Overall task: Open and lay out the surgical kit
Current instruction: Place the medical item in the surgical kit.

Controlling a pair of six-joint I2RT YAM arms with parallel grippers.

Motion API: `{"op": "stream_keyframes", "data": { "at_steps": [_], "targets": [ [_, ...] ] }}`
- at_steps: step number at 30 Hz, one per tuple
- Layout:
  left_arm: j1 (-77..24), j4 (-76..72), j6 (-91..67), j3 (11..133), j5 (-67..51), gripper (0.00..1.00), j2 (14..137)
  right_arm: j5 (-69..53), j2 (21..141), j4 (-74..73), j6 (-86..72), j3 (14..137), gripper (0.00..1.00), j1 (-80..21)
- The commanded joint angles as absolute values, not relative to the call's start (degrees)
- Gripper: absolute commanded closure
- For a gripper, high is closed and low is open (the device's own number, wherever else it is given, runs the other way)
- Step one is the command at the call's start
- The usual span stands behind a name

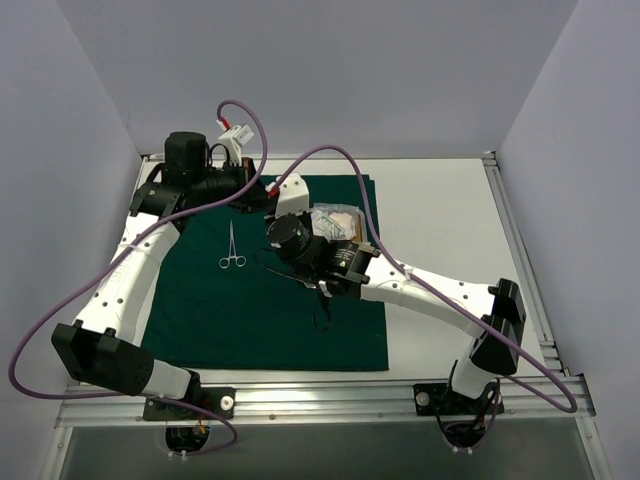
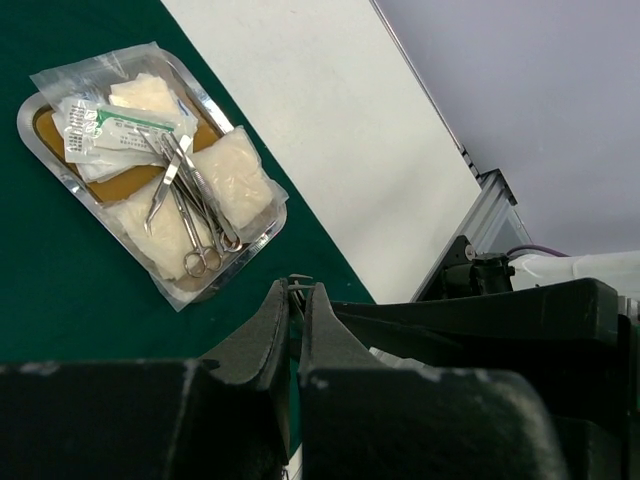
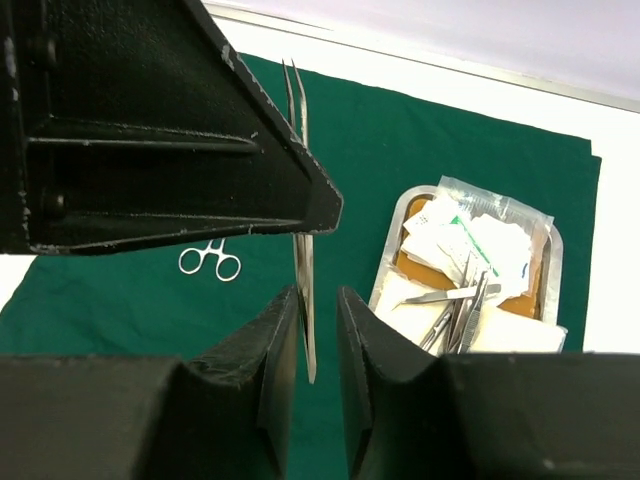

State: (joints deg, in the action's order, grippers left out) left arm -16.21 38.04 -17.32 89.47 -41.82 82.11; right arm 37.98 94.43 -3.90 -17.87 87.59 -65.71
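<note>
**Kit spread on the cloth, tweezers between the right jaws**

A dark green cloth drape [image 1: 200, 320] is lying flat and open on the white bench [image 1: 440, 220]. A rectangular steel tray [image 2: 40, 150] is sitting on the cloth's far right part, near the far edge. The tray is holding white gauze pads [image 2: 240, 170], clear packets [image 2: 100, 130] and several silver ring-handled clamps [image 2: 195, 215] lying across them. One more silver ring-handled clamp [image 1: 232, 250] is lying alone on the cloth, left of the tray and well apart from it.

Thin silver tweezers [image 3: 305, 290] are standing between the right arm's jaws. They are touching one finger [image 3: 280, 340], and a narrow gap is showing on the other side. Whether the jaws are actually gripping the tweezers I cannot tell. The right arm [image 1: 430, 290] is reaching over the cloth beside the tray.

The left arm's jaws are sitting closed together, high above the cloth, by the tray's far left end. The left arm [image 1: 130, 270] is stretching along the cloth's left edge.
</note>
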Motion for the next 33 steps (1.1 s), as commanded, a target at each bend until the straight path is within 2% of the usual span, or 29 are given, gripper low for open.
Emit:
{"op": "stream_keyframes", "data": {
  "at_steps": [1,5,9,10,11,12,14,15,16,18,25,33],
  "targets": [
    [-16.4,35.4,-17.1,89.4,-41.9,0.98,81.2,41.4,95.9,-5.2,-17.8,91.1,0.84,-65.5],
    [-16.4,35.4,-16.7,89.2,-41.8,0.98,81.1,41.7,96.5,-5.4,-18.0,91.7,1.0,-65.4],
    [-16.4,36.0,-14.6,89.5,-40.4,0.95,81.2,42.6,96.5,-7.7,-20.6,91.8,1.0,-65.0],
    [-16.4,36.3,-13.7,89.6,-39.8,0.84,81.4,42.5,96.3,-8.9,-21.9,91.8,1.0,-64.8],
    [-16.4,37.3,-11.7,89.9,-38.9,0.53,81.6,42.5,96.2,-11.1,-24.9,91.1,1.0,-64.5],
    [-16.3,38.0,-10.5,90.2,-36.9,0.41,81.9,41.9,95.5,-12.3,-26.5,90.4,1.0,-64.3],
    [-16.1,40.4,-7.4,91.4,-35.2,0.26,82.4,38.3,94.8,-15.6,-32.1,88.4,1.0,-63.4],
    [-15.6,40.9,-6.7,91.6,-34.7,0.14,82.5,36.4,93.7,-16.3,-33.8,85.6,1.0,-62.9],
    [-14.7,41.2,-6.2,91.7,-35.1,0.1,82.4,34.2,93.1,-17.0,-35.6,84.0,1.0,-62.2],
    [-13.4,42.2,-4.2,91.6,-35.6,0.07,82.2,29.8,91.7,-18.0,-40.8,78.5,1.0,-62.1],
    [-7.2,44.9,3.0,90.5,-33.7,0.06,79.5,17.6,91.5,-16.3,-52.6,65.0,1.0,-62.0],
    [-5.3,47.4,6.9,88.6,-35.1,0.06,78.5,13.7,97.5,-12.9,-57.5,60.3,1.0,-63.1]
  ]
}}
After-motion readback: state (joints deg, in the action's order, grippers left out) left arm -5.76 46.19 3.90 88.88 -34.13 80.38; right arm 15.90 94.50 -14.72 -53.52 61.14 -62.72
